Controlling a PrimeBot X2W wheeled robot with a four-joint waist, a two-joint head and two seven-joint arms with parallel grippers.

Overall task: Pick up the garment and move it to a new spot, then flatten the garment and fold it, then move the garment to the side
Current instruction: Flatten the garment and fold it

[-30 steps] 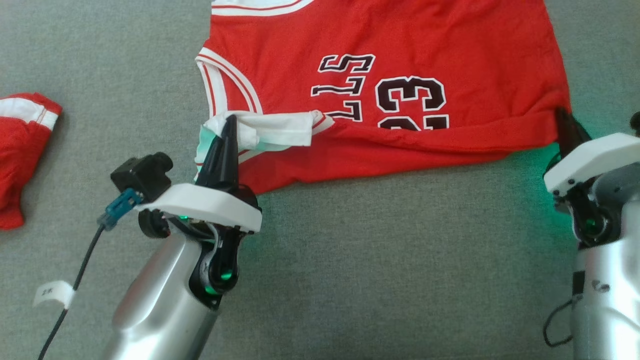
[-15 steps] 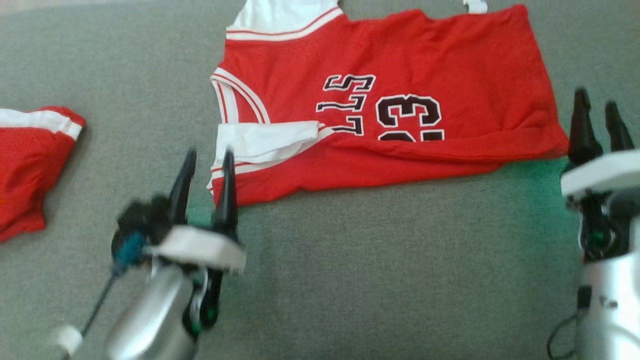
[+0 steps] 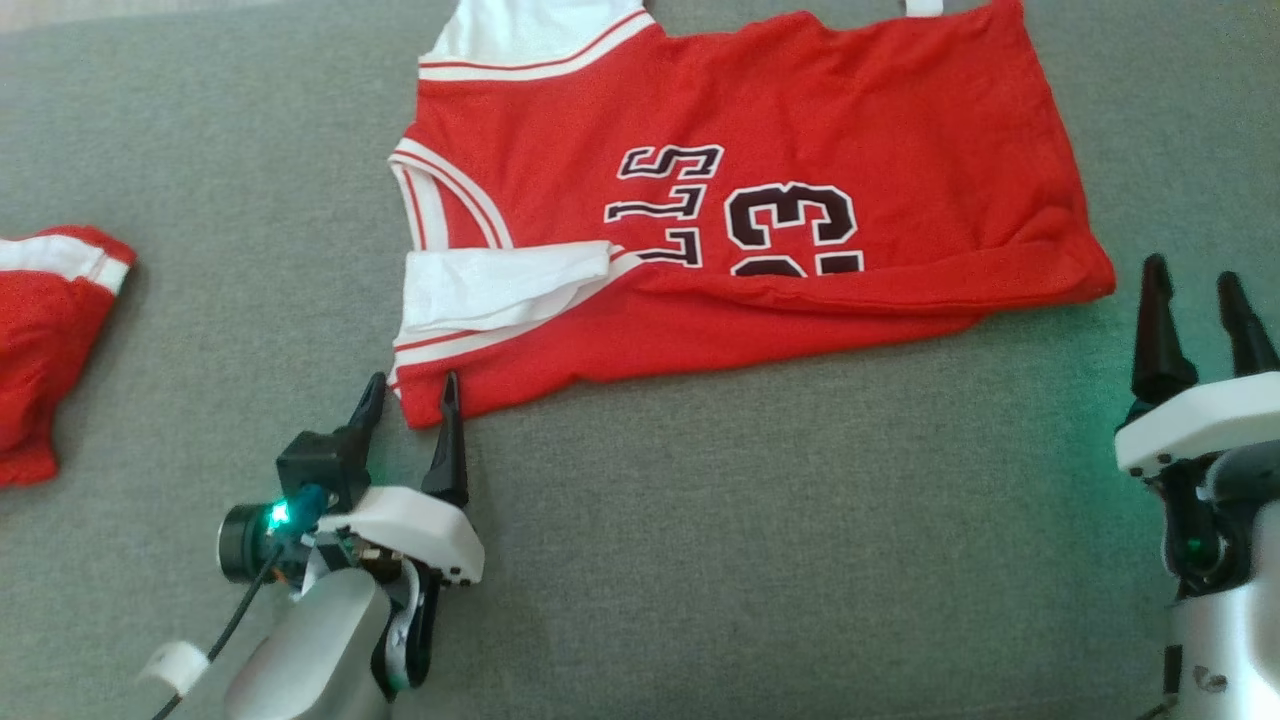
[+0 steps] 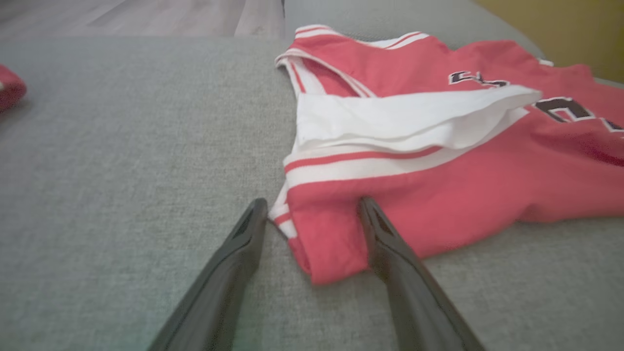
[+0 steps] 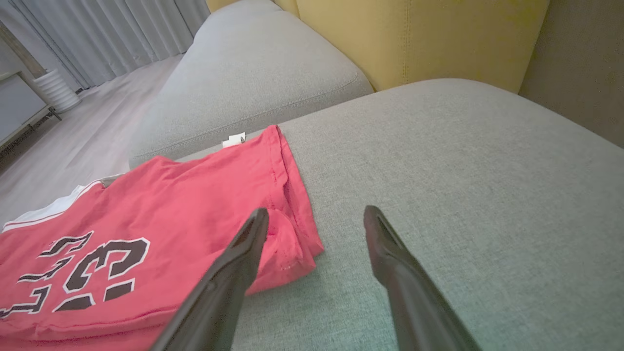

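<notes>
One red jersey (image 3: 760, 230), folded, marked "23", on grey sofa (image 3: 750, 550); one further red garment (image 3: 45, 340) well apart; left gripper (image 3: 412, 385), right gripper (image 3: 1190, 272): fingers wide, empty.

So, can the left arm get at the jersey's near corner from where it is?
Probably yes. The left gripper stands open right at the jersey, whose near corner lies between its fingers, with nothing over it on the grey cushion.
</notes>
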